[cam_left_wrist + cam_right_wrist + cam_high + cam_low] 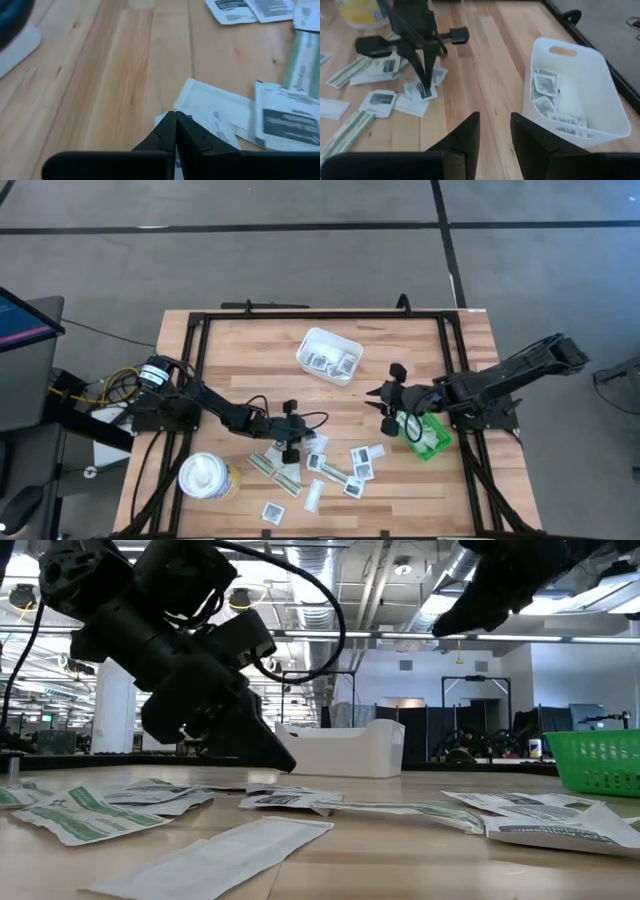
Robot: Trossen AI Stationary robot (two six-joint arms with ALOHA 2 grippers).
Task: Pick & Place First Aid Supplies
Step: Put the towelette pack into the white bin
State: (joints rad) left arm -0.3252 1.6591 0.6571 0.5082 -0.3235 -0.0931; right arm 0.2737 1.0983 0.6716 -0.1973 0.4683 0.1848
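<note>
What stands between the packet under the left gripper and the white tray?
Nothing visible. The left gripper is shut with its tips on a square packet, and only bare wooden table lies between it and the white tray.

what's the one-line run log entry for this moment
left gripper: shut on square packet | right gripper: open, waiting above table near white tray | tray: some packets inside | table: packets scattered

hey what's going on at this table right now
The left gripper is down among the first aid packets scattered on the wooden table, its fingers pinched shut on a square white packet. The right gripper hangs open above the table, between the white tray, which already holds several packets, and the green bin. A yellow tub sits near the left arm.
</note>
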